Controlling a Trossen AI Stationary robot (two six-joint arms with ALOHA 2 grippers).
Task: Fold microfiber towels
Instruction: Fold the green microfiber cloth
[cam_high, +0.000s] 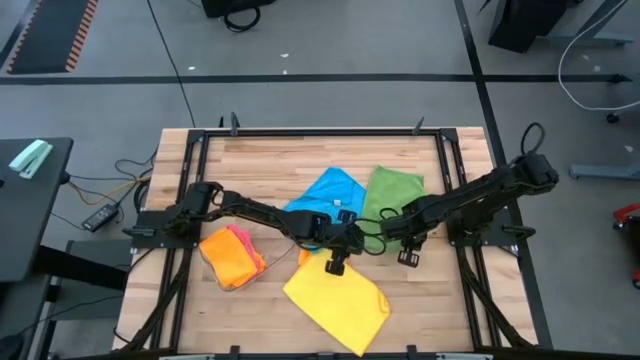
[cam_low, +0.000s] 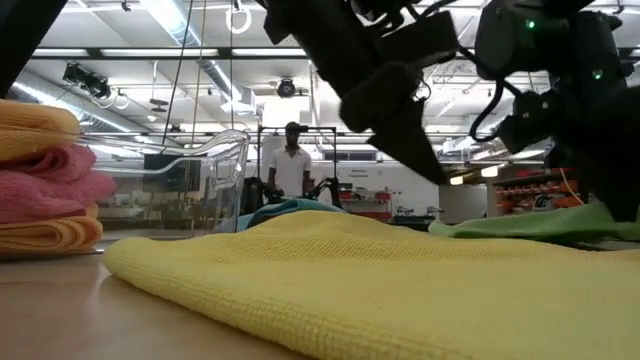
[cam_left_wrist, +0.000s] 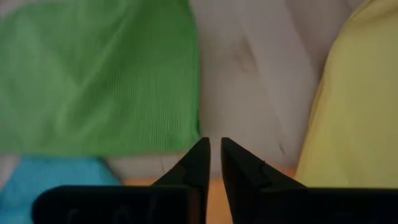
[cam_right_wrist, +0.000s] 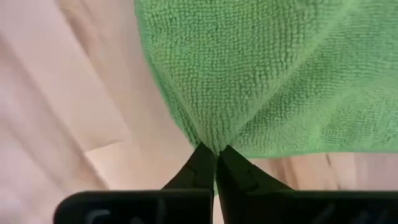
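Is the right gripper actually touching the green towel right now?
Touching. In the right wrist view the right gripper is shut on a corner of the green towel, the cloth puckering into its fingertips.

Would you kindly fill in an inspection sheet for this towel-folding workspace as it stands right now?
Surface: wooden table, bare at the far edge.
Job's things: yellow towel at the front; blue towel and green towel mid-table; orange and pink stack at left.
Clutter: clear tray, seen in the low and high views.
Grippers: right end effector shut on the green towel's edge; left end effector nearly closed, empty, over the table.
Cables: loose cables on the floor at left.
Surroundings: person standing far behind.
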